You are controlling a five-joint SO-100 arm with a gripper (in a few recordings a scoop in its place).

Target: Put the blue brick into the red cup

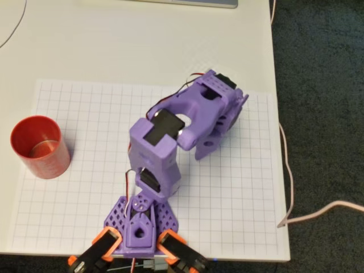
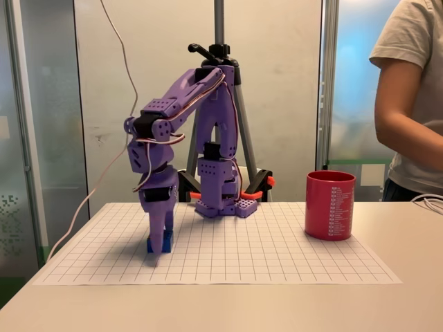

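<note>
Purple two-finger gripper [image 2: 160, 249] of the plastic arm points straight down in the fixed view, its tips reaching the gridded white paper sheet [image 2: 277, 256] that covers the pale table [image 2: 208, 308]. Its fingers stand wide apart around the small bright blue plastic building brick [image 2: 156, 245], which sits at the tips, low on the sheet; blue shows on both sides of the fingers, but the gripper is nearly wide open, and whether the brick is lifted clear of the paper cannot be told.

From overhead, the arm [image 1: 170, 133] folds over itself and hides the gripper and the brick beneath its wrist section [image 1: 219, 111].

Far from the gripper, on the opposite side of the arm's base [image 2: 223, 205], stands the round red plastic cup [image 2: 330, 205], upright, open end up, with pale print down its wall. In the overhead view the same cup [image 1: 40, 147] sits at the left edge of the sheet, its shiny inner bottom visible and holding nothing.

Behind the arm in the fixed view rises a black tripod [image 2: 219, 41], and orange clamps [image 1: 102, 242] grip the base at the table edge. Beyond the cup, a person in a light short-sleeved shirt [image 2: 415, 97] stands at the table's far right.
</note>
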